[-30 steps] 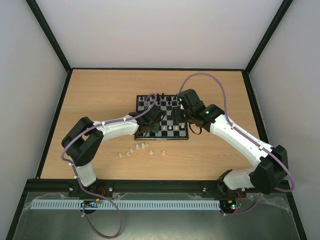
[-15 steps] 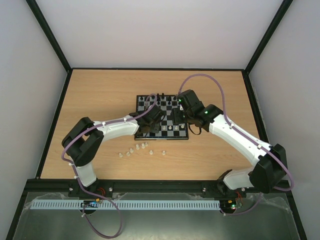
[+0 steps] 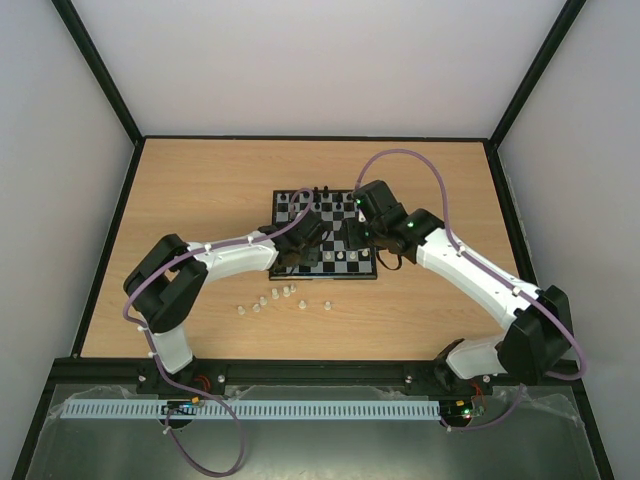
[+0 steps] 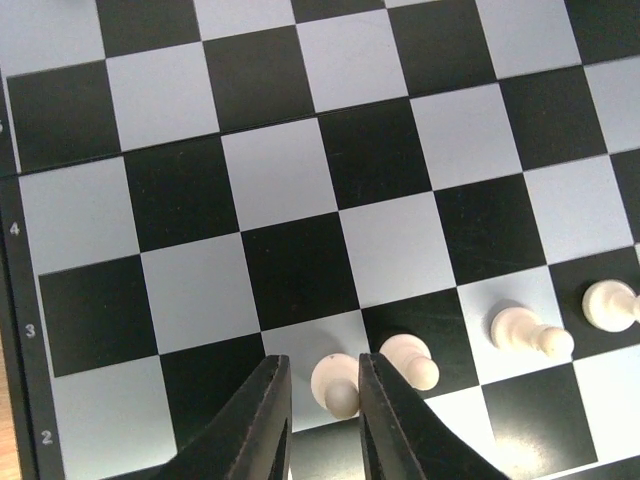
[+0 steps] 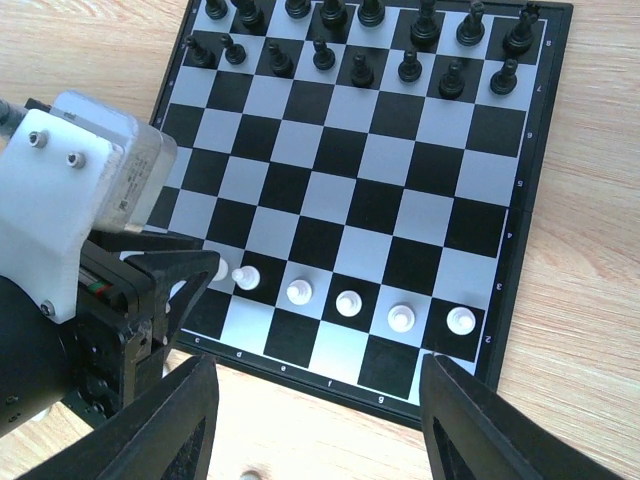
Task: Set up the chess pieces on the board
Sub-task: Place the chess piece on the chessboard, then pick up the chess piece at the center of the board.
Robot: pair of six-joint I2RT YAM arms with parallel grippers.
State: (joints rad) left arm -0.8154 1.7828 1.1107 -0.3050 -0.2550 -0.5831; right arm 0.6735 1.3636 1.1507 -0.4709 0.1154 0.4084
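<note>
The board (image 3: 290, 222) lies mid-table, with black figures along its far rows (image 5: 360, 70). A row of white chess pieces (image 5: 348, 302) stands on the second near rank. My left gripper (image 4: 322, 372) is low over the board's near left part and slightly open around a white pawn (image 4: 335, 385) standing on a pale square. A gap shows at the left finger, and the right finger (image 4: 380, 400) is against the pawn. My right gripper (image 5: 318, 365) hovers wide open above the board's near edge, holding nothing.
Several loose white pieces (image 3: 272, 298) stand on the wooden table in front of the board, near the left arm. More pawns (image 4: 525, 330) stand just right of the left gripper. The left wrist housing (image 5: 80, 190) sits close to the right gripper's left finger.
The left jaws have parted a little from the pawn they were shut on, and it now stands on its square. The right arm has barely shifted.
</note>
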